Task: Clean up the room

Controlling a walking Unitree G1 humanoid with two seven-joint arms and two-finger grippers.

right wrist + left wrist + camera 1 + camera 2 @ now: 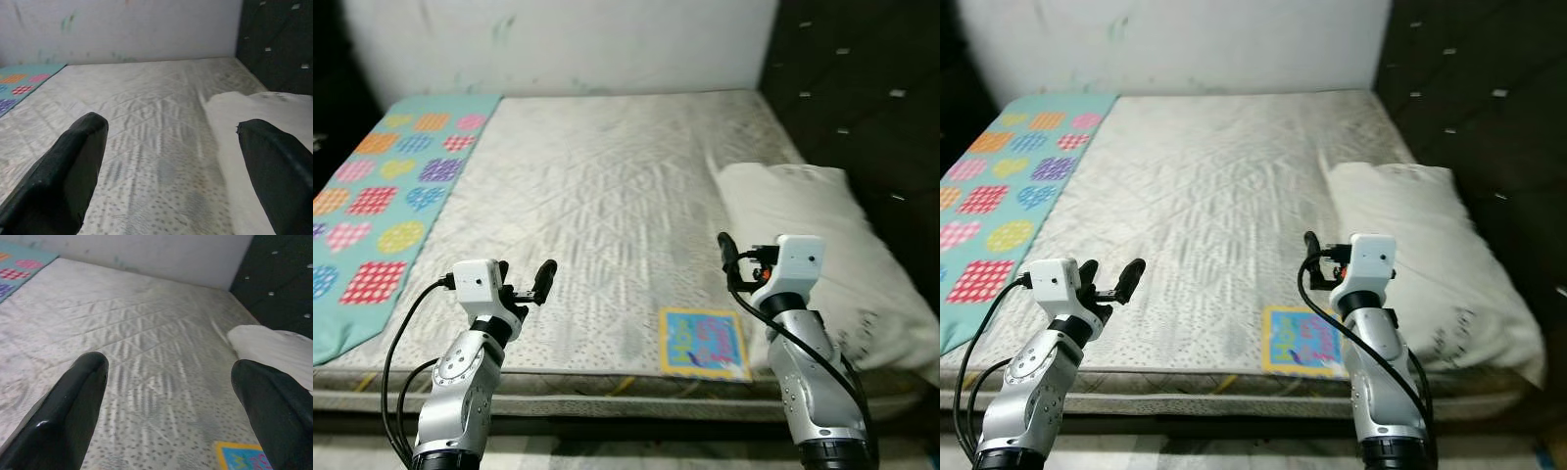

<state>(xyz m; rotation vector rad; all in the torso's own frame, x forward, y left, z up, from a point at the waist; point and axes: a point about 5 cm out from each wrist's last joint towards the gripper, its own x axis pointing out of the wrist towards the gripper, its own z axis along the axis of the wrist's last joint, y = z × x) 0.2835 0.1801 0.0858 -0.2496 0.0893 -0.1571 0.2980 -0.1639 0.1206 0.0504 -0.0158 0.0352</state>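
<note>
A bare grey-white quilted mattress [607, 206] on a bed lies in front of the robot, and both hands hover above its near edge with nothing in them. The left hand [524, 284] has its two black fingers spread wide, and the right hand [736, 257] is spread wide too, as both wrist views show. The thing most likely to be tidied is the long white pillow [822, 255], which lies along the right side of the mattress against the dark tufted headboard panel [862, 88], its long axis running away from the robot. It sits just beside the right hand, on its outer side, so the right arm is clearly nearer. A turquoise blanket with coloured patchwork hearts and circles [382, 196] covers the left edge, nearer the left hand. A blue-and-yellow square label [705, 343] is sewn on the mattress near its front edge; its writing cannot be read.
</note>
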